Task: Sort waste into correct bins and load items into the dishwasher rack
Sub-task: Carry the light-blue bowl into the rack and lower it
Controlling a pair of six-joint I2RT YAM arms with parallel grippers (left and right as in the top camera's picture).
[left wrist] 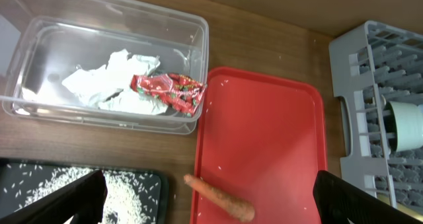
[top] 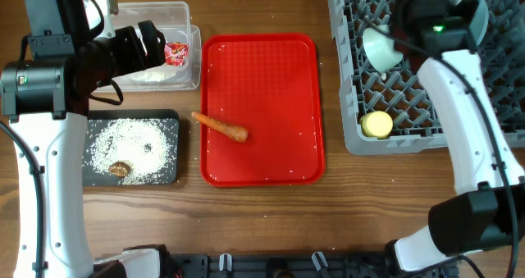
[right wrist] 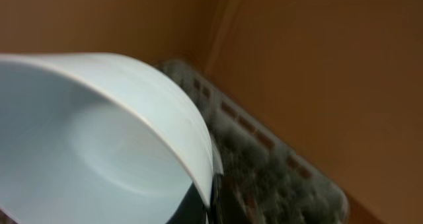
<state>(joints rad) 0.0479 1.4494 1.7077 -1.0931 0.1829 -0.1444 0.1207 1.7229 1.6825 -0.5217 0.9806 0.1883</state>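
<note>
The clear tub (top: 194, 61) at the back left holds the crumpled white tissue (left wrist: 106, 82) and the red snack wrapper (left wrist: 168, 90). The black tray (top: 168, 122) holds white rice grains (top: 131, 143) and the brownish lump (top: 120, 169). The orange carrot (top: 220, 126) lies at the left edge of the red tray (top: 271, 73). My left gripper (left wrist: 211, 204) is wide open and empty, above the gap between tub, black tray and carrot. My right gripper (right wrist: 201, 207) is shut on the rim of a light blue bowl (right wrist: 86, 145) over the grey rack (top: 410, 106). The rack holds a pale green bowl (top: 381, 48) and a yellow cup (top: 377, 125).
A few rice grains are scattered on the red tray and on the table next to it. The right arm (top: 459, 106) stretches over the rack and hides part of it. The spoon is not visible.
</note>
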